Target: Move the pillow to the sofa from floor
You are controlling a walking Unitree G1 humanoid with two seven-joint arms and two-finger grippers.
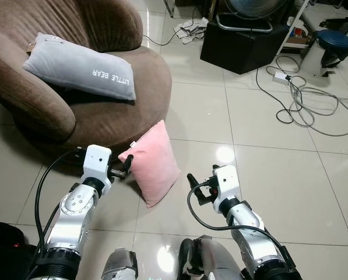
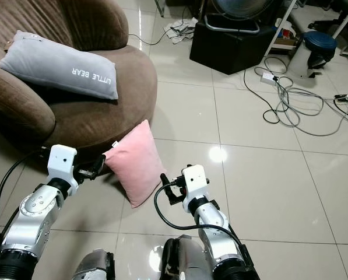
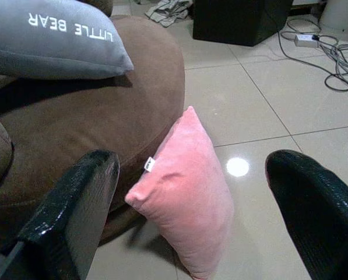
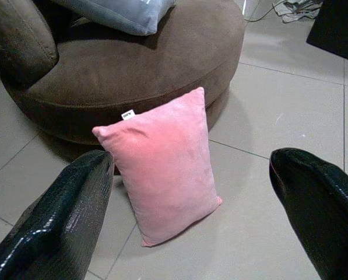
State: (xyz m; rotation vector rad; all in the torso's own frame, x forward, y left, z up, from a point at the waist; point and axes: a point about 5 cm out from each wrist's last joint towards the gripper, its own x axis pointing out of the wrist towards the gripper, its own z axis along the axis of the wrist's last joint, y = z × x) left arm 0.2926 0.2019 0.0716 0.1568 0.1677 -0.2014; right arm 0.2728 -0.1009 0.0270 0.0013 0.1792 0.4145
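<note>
Pink pillow (image 1: 153,165) stands on the floor (image 1: 267,175), leaning against the sofa (image 1: 98,111). My left gripper (image 1: 125,168) and right gripper (image 1: 192,185) flank it, both spread, holding nothing.

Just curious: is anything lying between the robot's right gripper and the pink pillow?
No. The right wrist view shows bare floor tile between the open right gripper and the pink pillow.

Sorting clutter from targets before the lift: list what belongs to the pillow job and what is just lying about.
Belongs to the job:
pink pillow, standing on the floor against the sofa
brown sofa
left gripper, fingers open
right gripper, fingers open

Just lying about:
grey pillow on the sofa
cables
black box
fan
</note>
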